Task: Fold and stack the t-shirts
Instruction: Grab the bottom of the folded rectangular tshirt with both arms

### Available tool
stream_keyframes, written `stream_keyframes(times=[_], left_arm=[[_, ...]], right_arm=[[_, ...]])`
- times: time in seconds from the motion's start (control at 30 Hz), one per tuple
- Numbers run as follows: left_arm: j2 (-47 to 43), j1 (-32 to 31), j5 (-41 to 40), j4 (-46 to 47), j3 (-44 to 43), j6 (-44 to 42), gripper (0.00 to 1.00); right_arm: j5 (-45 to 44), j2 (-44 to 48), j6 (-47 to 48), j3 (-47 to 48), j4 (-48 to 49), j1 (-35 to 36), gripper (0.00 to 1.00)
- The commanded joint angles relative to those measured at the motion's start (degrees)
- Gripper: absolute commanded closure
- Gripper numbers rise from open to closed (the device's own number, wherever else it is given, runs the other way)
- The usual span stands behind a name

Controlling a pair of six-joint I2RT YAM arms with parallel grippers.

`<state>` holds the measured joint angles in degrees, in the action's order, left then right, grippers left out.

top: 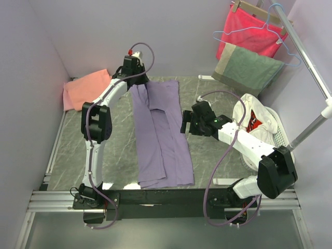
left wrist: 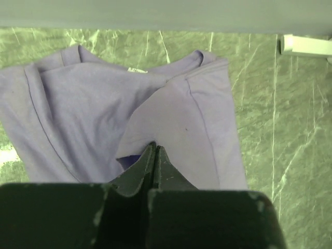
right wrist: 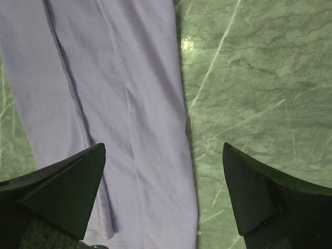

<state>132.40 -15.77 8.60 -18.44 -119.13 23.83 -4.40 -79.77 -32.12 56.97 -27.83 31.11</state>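
The lavender t-shirt (top: 161, 135) lies on the marble table as a long strip folded lengthwise, collar end at the far side. My left gripper (top: 138, 82) is at that far end, by the collar. In the left wrist view its jaws (left wrist: 154, 149) are shut, pinching a raised sleeve fold of the lavender t-shirt (left wrist: 88, 98). My right gripper (top: 185, 124) hovers open over the shirt's right edge at mid-length. In the right wrist view it (right wrist: 163, 150) spans the edge of the shirt (right wrist: 129, 104). The salmon-pink t-shirt (top: 85, 88) lies folded in the far left corner.
A bright red cloth (top: 249, 28) and a grey-green towel (top: 246, 67) hang from a rack (top: 306, 57) at the back right. A white basket (top: 275, 129) with cloth in it stands at the right, behind my right arm. The walls are close on three sides.
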Motion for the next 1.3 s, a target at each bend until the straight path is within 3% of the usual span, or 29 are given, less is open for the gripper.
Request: stream_keyframes(times=[0.0,0.03,0.07,0.1,0.2,0.4,0.5,0.63,0.87,1.07,1.27], left_arm=[[-1.6,0.2,-1.9,0.1,2.5,1.6,0.99],[-1.4,0.2,-1.9,0.2,3.6,1.7,0.99],[-1.2,0.3,-1.8,0.3,3.9,1.8,0.9],[-0.8,0.3,-2.2,0.1,3.9,1.9,0.48],[0.7,0.5,-3.5,-1.7,3.3,2.1,0.01],[-3.5,1.0,-5.4,1.1,8.7,2.4,0.01],[-5.5,1.2,0.6,4.0,11.4,1.8,0.01],[-3.0,1.2,14.1,7.6,8.6,2.7,0.01],[1.1,1.2,26.8,16.4,5.9,9.4,0.01],[7.7,1.2,26.1,13.8,1.9,11.3,0.01],[11.6,1.2,15.1,8.9,1.7,9.0,0.01]], right_arm=[[0.0,0.1,-0.3,-0.3,1.6,-0.3,0.0],[-0.1,0.1,-0.3,-0.4,1.6,-0.4,0.0],[-0.1,0.1,-0.3,-0.4,1.6,-0.4,0.0],[-0.1,0.0,-0.3,-0.5,1.7,-0.4,0.0],[-0.2,-0.5,-0.1,-0.4,1.8,-0.4,0.0],[-0.2,-1.4,0.0,-0.3,2.4,-0.4,0.0],[0.0,-2.4,0.3,0.1,2.7,-0.4,0.0],[0.4,-3.6,0.6,0.9,3.2,-0.4,0.0],[0.8,-5.0,0.9,0.8,3.5,-0.4,0.0],[1.0,-5.7,1.0,0.6,3.5,-0.4,0.0],[0.6,-6.4,1.3,1.0,3.3,-0.4,0.0]])
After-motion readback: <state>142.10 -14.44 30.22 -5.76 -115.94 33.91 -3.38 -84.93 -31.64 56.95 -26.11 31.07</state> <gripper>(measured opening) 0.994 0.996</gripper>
